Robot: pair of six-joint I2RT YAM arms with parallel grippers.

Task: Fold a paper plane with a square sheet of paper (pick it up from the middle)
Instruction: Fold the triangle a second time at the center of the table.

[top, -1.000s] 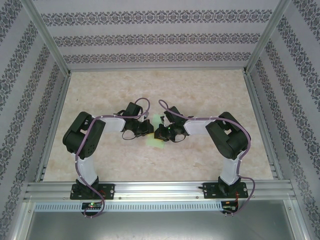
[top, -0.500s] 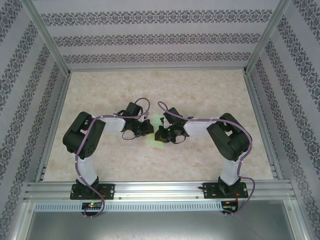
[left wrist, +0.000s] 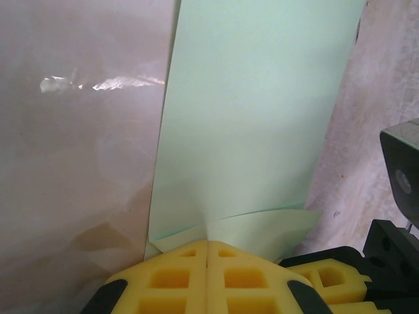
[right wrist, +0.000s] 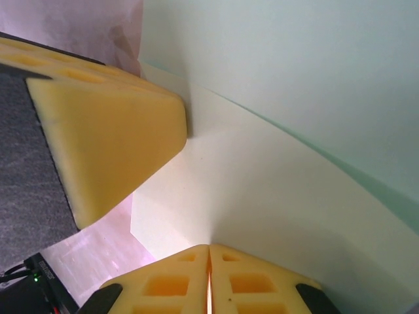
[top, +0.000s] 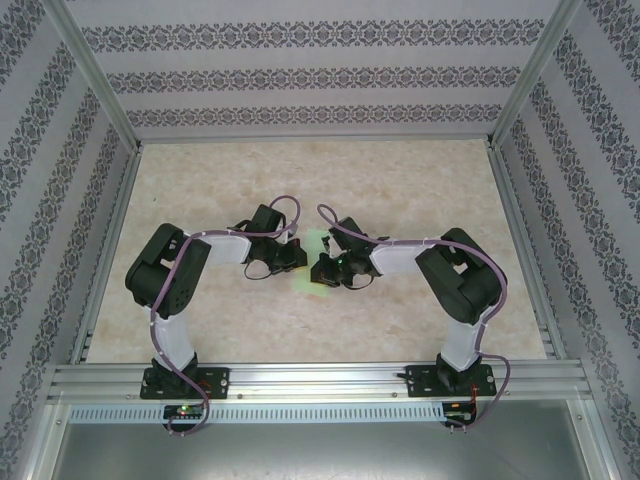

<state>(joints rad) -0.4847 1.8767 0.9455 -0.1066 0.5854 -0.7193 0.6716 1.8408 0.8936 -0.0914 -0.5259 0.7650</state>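
Midway across the table [top: 420, 190], between the two arms, the sheet of paper [top: 317, 243] shows as a small pale green patch among the black wrists. The left claw [top: 296, 259] and the right claw [top: 322, 268] meet there, tips close beside each other. Whether the paper lies flat on the marbled surface or is lifted off it cannot be told from above.

From the left wrist, the left claw's yellow pads [left wrist: 171, 280] are pressed together with no gap, pinching a folded edge of the sheet at their seam. The paper runs away from them as a long plain green panel, with a small flap creased across it just above the pads. A yellow pad and the black body of the right claw sit at the lower right, just beside the paper's edge.

From the right wrist, the right claw's pads [right wrist: 252, 282] are likewise pressed flat together, their tips pressing on the folded flap of the sheet. The paper rises from them in two layers that meet along a crease. One pad of the left claw [right wrist: 111, 140] touches the sheet at the upper left.

Bands of dark floral pattern run across the walls [top: 300, 75] around the table.
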